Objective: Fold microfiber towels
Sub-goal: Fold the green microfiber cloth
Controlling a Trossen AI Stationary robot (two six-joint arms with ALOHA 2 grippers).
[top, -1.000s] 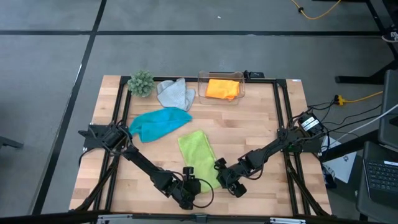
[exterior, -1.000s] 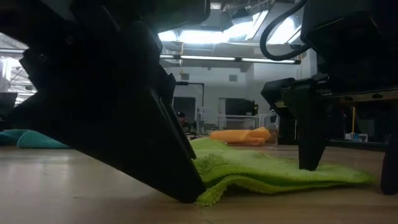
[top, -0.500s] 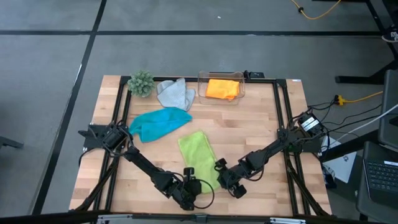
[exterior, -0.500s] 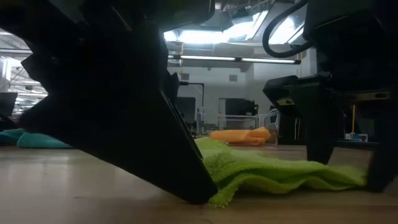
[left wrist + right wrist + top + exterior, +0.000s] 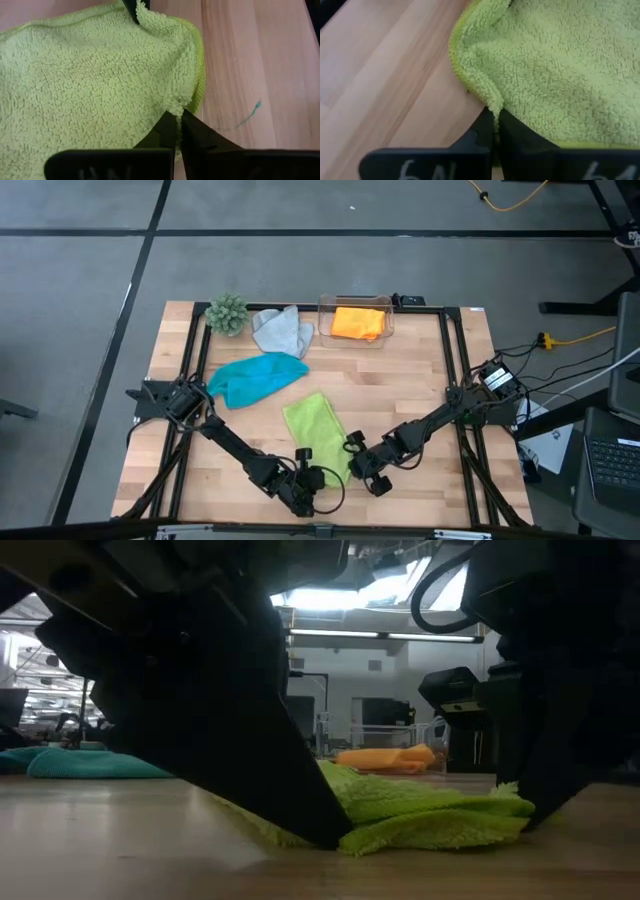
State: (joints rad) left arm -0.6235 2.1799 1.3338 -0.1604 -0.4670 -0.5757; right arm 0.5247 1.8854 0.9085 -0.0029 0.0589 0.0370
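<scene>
The lime green towel (image 5: 314,428) lies flat on the wooden table (image 5: 420,380), near the front edge; it also shows in the low view (image 5: 430,815). My left gripper (image 5: 318,477) is shut on the towel's near left corner. My right gripper (image 5: 353,465) is shut on its near right corner. The turquoise towel (image 5: 255,378) and the grey towel (image 5: 280,330) lie crumpled farther back. The orange towel (image 5: 357,322) sits in a clear box. My left gripper pinches a small pucker of the towel's near edge, at the corner (image 5: 174,106), between its two fingertips (image 5: 167,127). The fingers slant down from the near side. The towel stays lying on the table. My right gripper pinches a raised ridge of the towel's edge at its other near corner (image 5: 492,106) between its two fingertips (image 5: 482,125). It slants down from the near right. The cloth bunches up at the fingers, and the towel lies on the table.
A small green plant (image 5: 227,313) stands at the far left corner. The clear box (image 5: 356,305) stands at the far edge. Bare wood lies to the right of the green towel (image 5: 420,420) and near the left front.
Both grippers have shut on the green towel's near corners. The towel's near edge has bunched up and drawn inward between them, most on the right side; the far part has shifted slightly to the left and nearer.
</scene>
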